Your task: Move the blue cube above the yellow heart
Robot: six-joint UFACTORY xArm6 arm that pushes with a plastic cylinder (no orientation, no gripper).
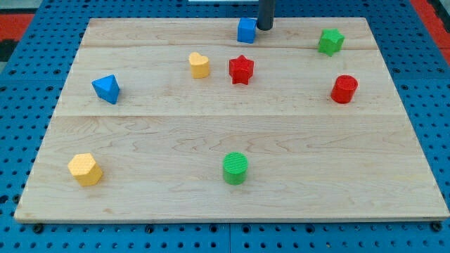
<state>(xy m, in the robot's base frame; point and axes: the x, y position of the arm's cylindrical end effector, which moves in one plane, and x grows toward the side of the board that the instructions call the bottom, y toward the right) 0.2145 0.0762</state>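
Resting on blue pegboard [28, 56]: wooden board [232, 133]; my tip [265, 28] touching blue cube [246, 31] right side.

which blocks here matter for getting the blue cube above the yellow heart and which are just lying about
Part of the job:
- blue cube, near the view's top edge
- yellow heart, below and to the view's left of the cube
- my tip, right beside the cube on the view's right

Just lying about:
- red star
- green star
- red cylinder
- blue pyramid
- yellow hexagon
- green cylinder

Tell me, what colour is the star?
The star is red, seen clearly in the camera view, right of the yellow heart.
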